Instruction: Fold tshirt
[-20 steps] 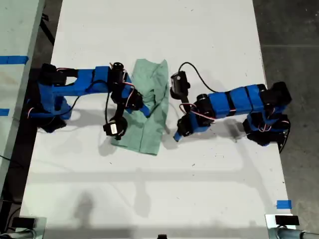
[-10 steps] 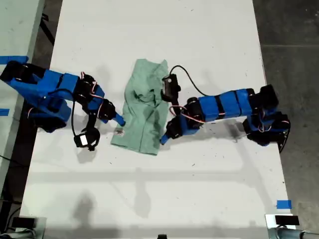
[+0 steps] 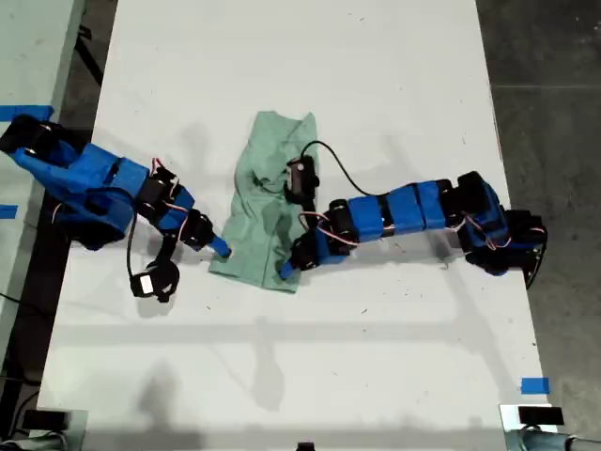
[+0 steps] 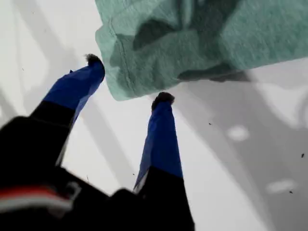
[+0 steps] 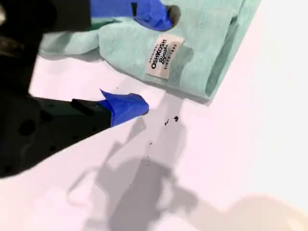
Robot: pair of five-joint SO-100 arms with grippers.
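— So, how did my first gripper [image 4: 129, 79] stand?
— Wide apart. Its smooth blue fingers [image 4: 161, 139] straddled a rounded, hemmed corner of the tshirt [image 4: 202, 43], a soft mint knit lying rumpled on the matte white table [image 4: 231, 168].
— And my second gripper [image 5: 155, 61]?
— Spread too. One finger rested on the cloth beside a white printed label [image 5: 163, 57], and the other sat on bare table just off the tshirt's edge.
— Farther out?
— The tshirt ran on as a long, creased strip.
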